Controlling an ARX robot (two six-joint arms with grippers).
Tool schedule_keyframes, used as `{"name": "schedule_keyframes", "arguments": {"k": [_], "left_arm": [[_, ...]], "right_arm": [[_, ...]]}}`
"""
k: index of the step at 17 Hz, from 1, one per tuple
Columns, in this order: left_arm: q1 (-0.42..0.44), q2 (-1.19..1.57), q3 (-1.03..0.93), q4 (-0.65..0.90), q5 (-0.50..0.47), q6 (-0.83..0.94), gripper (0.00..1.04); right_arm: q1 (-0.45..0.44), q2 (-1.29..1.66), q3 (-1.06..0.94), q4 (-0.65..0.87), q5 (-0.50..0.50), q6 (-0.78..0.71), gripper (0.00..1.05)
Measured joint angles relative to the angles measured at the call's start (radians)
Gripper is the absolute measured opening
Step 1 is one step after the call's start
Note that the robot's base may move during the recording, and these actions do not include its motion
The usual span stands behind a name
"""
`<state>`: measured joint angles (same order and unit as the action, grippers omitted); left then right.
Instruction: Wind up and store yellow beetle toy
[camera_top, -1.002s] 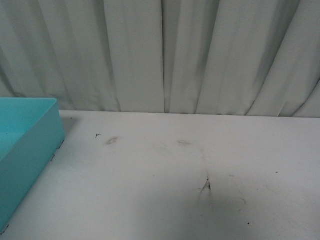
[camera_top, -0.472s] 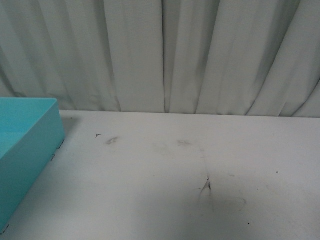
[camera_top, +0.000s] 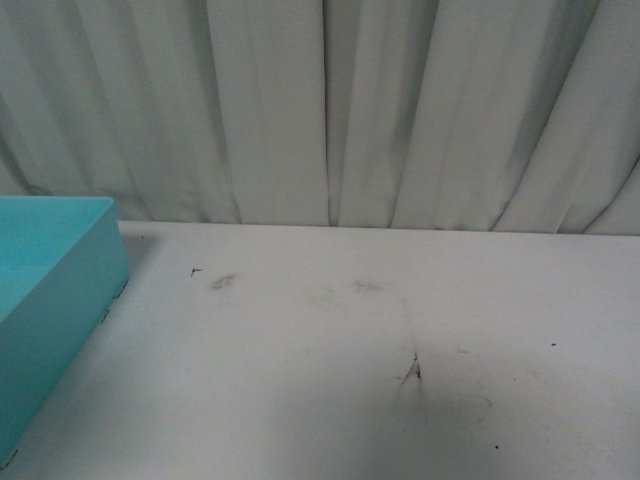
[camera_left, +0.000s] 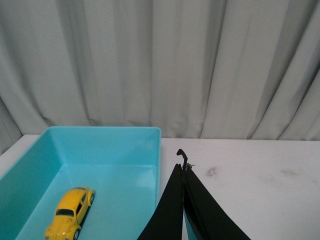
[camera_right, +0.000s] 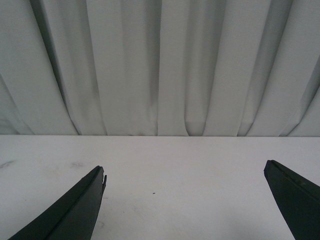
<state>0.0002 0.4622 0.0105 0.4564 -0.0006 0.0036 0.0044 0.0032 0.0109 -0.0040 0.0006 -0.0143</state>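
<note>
yellow beetle toy (camera_left: 70, 212) in teal bin (camera_left: 107, 137), apart from left gripper (camera_left: 183, 167)
left closed, empty; right gripper (camera_right: 185, 170) spread wide, empty. glossy, likely light: pinch its flanks.

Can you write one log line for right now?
car: in bin | left tool: shut, empty | right tool: open, empty | step: car stored

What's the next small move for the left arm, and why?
Likely just lift the left gripper away from the teal bin and stop: the yellow beetle toy already sits inside it, the left jaws are shut on nothing, and the right gripper is open, empty.
</note>
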Motion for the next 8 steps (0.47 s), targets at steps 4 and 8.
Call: {"name": "schedule_keyframes", "arguments": {"k": [4, 8], "left_arm": [[0.000, -0.111, 0.000, -0.101, 0.000, 0.000, 0.02], [0.000, -0.196, 0.000, -0.187, 0.000, 0.000, 0.02]], "right_arm": [[0.000, 0.000, 0.000, 0.000, 0.000, 0.000, 0.98], [0.000, 0.000, 0.000, 0.000, 0.000, 0.000, 0.98]]}}
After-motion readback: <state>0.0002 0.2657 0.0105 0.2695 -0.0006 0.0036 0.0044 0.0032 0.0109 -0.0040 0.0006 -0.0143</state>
